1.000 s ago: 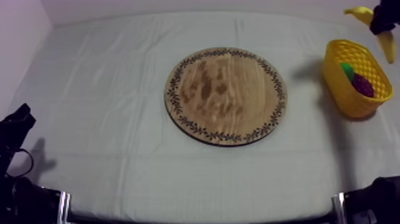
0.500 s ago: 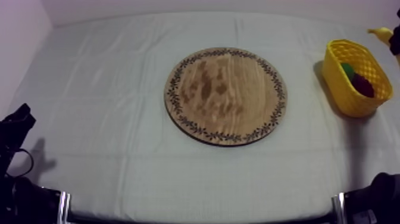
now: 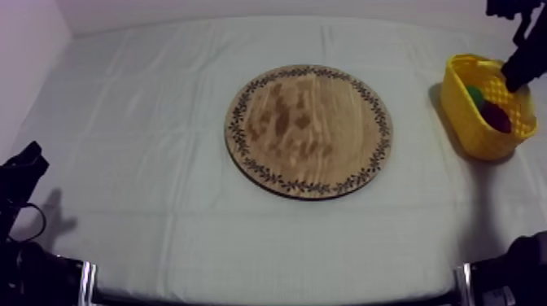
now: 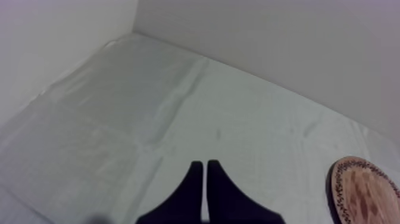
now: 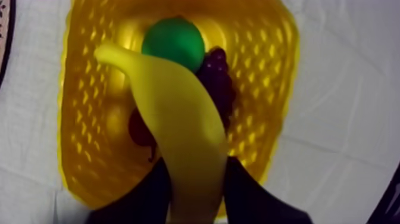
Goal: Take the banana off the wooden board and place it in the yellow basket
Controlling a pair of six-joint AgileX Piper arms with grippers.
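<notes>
Gripping the curved yellow toy banana [image 5: 178, 113], the right gripper [image 5: 196, 174] is clamped on it over the yellow lattice basket [image 5: 271, 71] at far right; the banana half-hides dark purple grapes [image 5: 218, 80] beneath. At near left, the left gripper [image 4: 205, 165] sits with fingers pressed together, empty.

A creased grey-white cloth [image 3: 146, 122] spreads from left to right. At the far right a green fruit [image 5: 173, 43] touches dark grapes [image 5: 217, 80], the grapes nearer. A pale wall [image 4: 268, 47] stands behind.

One each: board [image 3: 309, 130], basket [image 3: 457, 110], banana [image 5: 178, 119], pear [image 5: 174, 43], bunch of grapes [image 5: 218, 80]; perhaps one small red fruit [image 5: 139, 130].
</notes>
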